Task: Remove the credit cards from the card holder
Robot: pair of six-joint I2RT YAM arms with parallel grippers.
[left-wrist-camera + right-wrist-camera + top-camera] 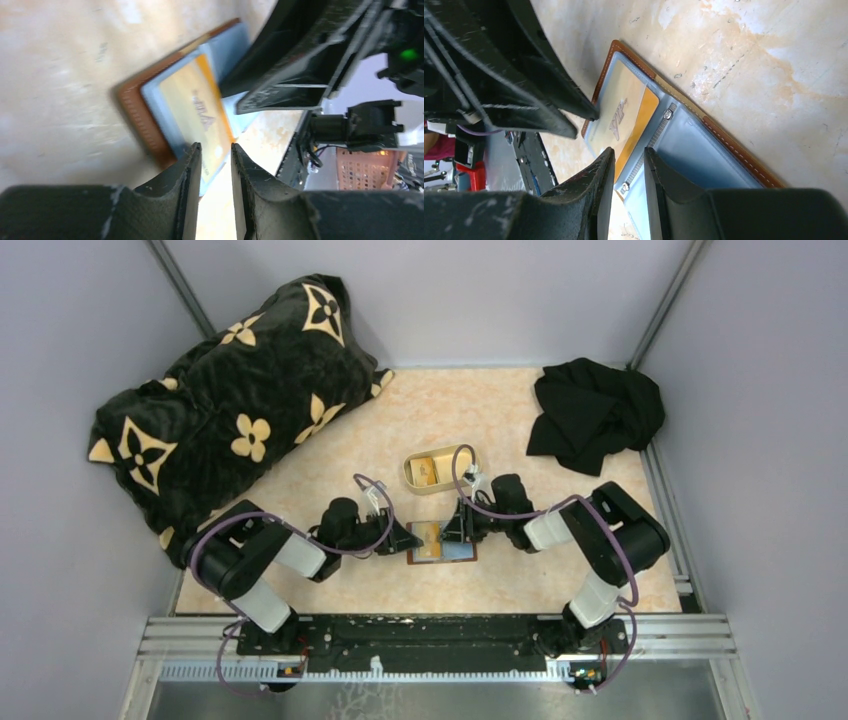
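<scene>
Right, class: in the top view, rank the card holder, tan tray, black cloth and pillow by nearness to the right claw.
1. card holder, at the right claw
2. tan tray, just behind
3. black cloth, far right
4. pillow, far left

- Black pillow (230, 410) with tan flower motifs, lying at the table's (440, 405) far-left corner.
- Crumpled black cloth (592, 412) at the far right.
- Tan oval tray (472, 457) near the middle.

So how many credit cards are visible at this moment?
2: an orange card in the card holder's pocket, and a tan card lying in the oval tray. More may be stacked underneath, hidden.
</scene>
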